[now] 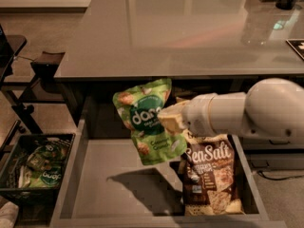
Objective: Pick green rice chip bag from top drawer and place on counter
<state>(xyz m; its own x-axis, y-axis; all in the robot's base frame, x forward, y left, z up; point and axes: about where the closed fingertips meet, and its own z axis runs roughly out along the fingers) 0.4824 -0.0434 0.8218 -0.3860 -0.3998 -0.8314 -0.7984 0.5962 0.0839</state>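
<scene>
The green rice chip bag (147, 120) hangs in the air above the open top drawer (114, 179), tilted, just below the front edge of the counter (180, 32). My gripper (170, 118) is shut on the bag's right side and holds it clear of the drawer bottom. The bag's shadow falls on the drawer floor beneath it. My white arm (247, 113) reaches in from the right.
A brown-and-cream Sea Salt bag (209, 175) lies at the drawer's right side under my arm. A black wire basket (35, 167) with green bags stands on the floor at the left. Dark chair legs (23, 94) are at the far left.
</scene>
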